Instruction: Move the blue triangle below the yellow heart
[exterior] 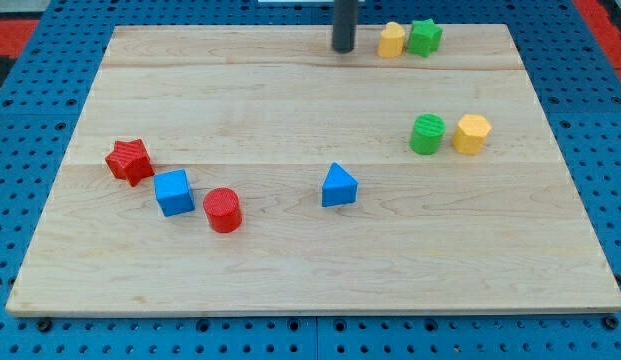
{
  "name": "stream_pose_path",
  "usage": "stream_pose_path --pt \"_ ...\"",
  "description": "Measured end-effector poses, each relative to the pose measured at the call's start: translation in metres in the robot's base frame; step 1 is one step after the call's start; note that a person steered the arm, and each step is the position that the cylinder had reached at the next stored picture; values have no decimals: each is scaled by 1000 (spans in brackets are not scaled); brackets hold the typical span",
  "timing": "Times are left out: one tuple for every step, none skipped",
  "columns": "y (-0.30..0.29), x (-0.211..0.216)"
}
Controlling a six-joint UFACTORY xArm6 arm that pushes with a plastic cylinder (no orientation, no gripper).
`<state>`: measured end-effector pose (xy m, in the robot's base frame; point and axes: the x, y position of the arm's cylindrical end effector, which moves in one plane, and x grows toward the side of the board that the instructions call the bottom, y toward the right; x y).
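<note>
While my tip [343,48] is resting at about twelve o'clock on the wooden board [290,270], near its top edge, I am seeing that it is a bare dark rod with nothing to open or close, and it is touching no block. Just to its three o'clock side the yellow heart [391,41] is sitting, apart from the rod, with the green star [425,37] pressing against the heart's far side.

I am finding the blue triangle [339,187] near the board's middle, at roughly six o'clock from my tip and well apart from it, standing alone with open wood all round. It is lying at about seven o'clock from the yellow heart, far down the board.

At four o'clock from the rod, the green cylinder [427,134] and the yellow hexagon [471,134] are sitting side by side, just beside each other. Over at eight o'clock, the red star [129,161], the blue cube [174,193] and the red cylinder [222,210] are forming a loose diagonal line, each close to its neighbour.
</note>
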<state>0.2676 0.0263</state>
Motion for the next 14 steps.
stream_pose_path --pt "7 93" --pt "55 203" --pt "44 226" --pt "13 223" --pt "19 220" --pt "-38 221" --pt "-93 236" --pt "-94 226" --pt "-51 180" --pt "-48 195" --pt "-84 220" --pt "-86 186" --pt "-101 167" --pt "-93 145"
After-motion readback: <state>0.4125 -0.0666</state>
